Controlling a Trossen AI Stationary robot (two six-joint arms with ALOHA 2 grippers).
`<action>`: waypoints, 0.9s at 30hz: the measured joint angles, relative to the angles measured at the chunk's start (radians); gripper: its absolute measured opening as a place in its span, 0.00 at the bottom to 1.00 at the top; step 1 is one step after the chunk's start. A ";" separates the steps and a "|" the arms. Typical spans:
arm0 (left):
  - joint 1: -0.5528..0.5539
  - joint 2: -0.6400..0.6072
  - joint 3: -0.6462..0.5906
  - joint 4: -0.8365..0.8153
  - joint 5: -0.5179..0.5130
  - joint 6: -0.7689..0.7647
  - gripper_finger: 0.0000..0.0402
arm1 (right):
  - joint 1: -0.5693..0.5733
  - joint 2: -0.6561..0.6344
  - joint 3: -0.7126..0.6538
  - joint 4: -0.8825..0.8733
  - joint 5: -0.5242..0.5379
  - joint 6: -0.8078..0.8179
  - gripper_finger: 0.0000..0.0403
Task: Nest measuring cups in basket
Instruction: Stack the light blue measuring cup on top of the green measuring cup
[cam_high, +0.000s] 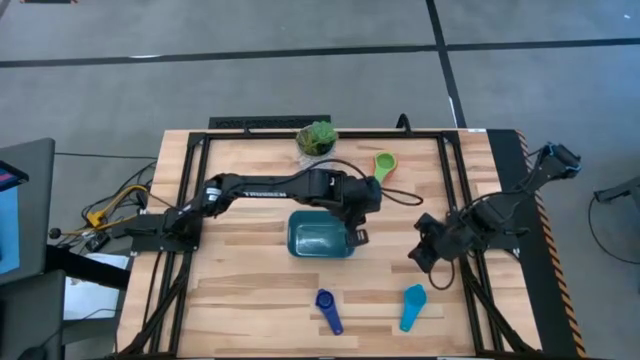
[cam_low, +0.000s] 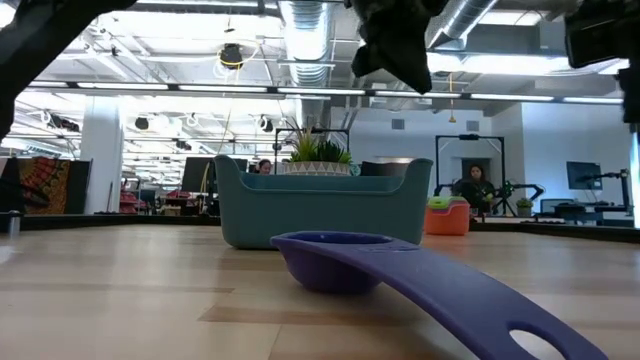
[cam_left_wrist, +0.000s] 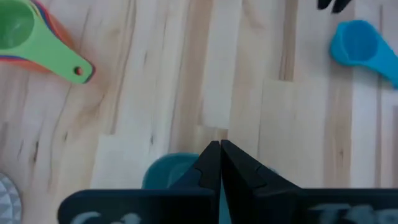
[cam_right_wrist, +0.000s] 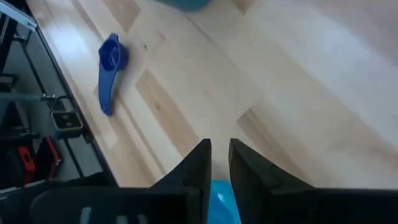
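The teal basket (cam_high: 320, 235) stands at the table's middle. My left gripper (cam_left_wrist: 219, 155) is shut with nothing in it and hangs above the basket's right rim (cam_left_wrist: 168, 177), well clear of it in the low view (cam_low: 395, 40). A stack of nested cups, green on top (cam_high: 384, 163) (cam_left_wrist: 25, 34), sits at the far side beside the plant. A dark blue cup (cam_high: 327, 310) (cam_right_wrist: 111, 65) and a light blue cup (cam_high: 413, 305) (cam_left_wrist: 359, 46) lie near the front edge. My right gripper (cam_right_wrist: 219, 155) hovers above the light blue cup (cam_right_wrist: 221, 202) with a narrow gap between its fingers and nothing in it.
A white pot with a green plant (cam_high: 317, 138) stands at the far edge, behind the basket. A black cable (cam_high: 400, 195) loops across the wood near the cup stack. Black frame rails (cam_high: 455, 180) run along the table's sides. Bare wood lies between the basket and the front cups.
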 joint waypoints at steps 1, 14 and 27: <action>0.000 -0.004 -0.018 0.009 -0.002 0.011 0.00 | 0.017 0.000 0.000 0.000 0.000 0.016 0.20; -0.018 -0.472 -0.893 0.584 -0.010 -0.217 0.00 | 0.143 0.001 0.000 -0.080 0.120 0.183 0.20; -0.082 -0.697 -1.105 0.619 -0.064 -0.294 0.00 | 0.089 0.076 0.000 -0.185 -0.022 0.216 0.46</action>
